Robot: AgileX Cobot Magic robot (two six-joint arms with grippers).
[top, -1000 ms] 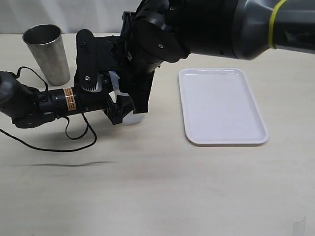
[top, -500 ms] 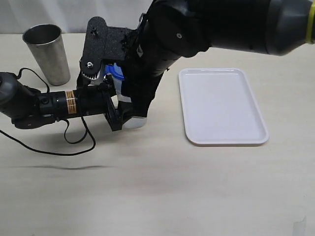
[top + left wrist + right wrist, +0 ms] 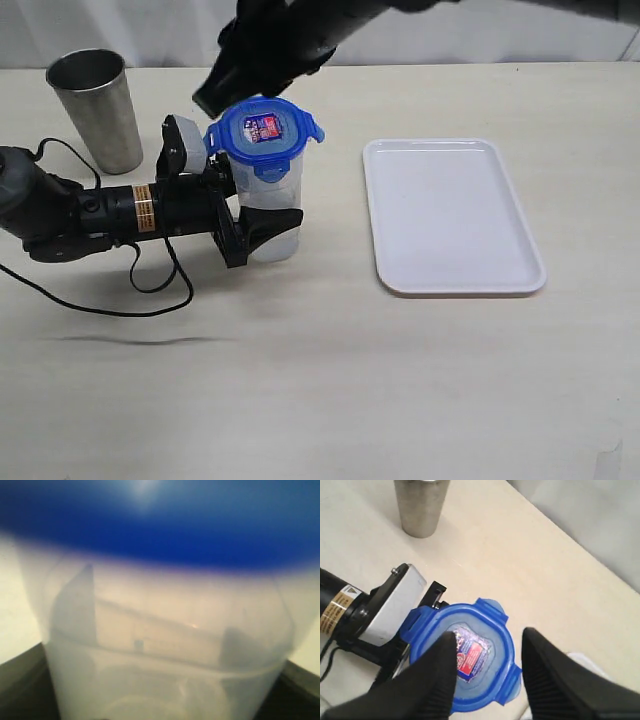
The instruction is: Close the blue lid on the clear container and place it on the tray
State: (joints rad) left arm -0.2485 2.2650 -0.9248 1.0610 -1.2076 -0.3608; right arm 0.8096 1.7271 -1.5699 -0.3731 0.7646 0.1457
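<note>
The blue lid sits on top of the clear container, its sticker facing up and its side flaps sticking outward. The container stands upright on the table left of the tray. My left gripper reaches in from the left and is shut on the container's lower half. In the left wrist view the container fills the frame under the lid. My right gripper hovers above the lid, open and holding nothing, with one dark finger to each side. The right arm shows at the top edge.
A grey metal cup stands at the back left, also seen in the right wrist view. The left arm's black cable loops over the table in front of that arm. The white tray holds nothing.
My right arm has lifted up and back off the container, uncovering the lid, which now sits on the rim. The left gripper and container have stayed in place.
</note>
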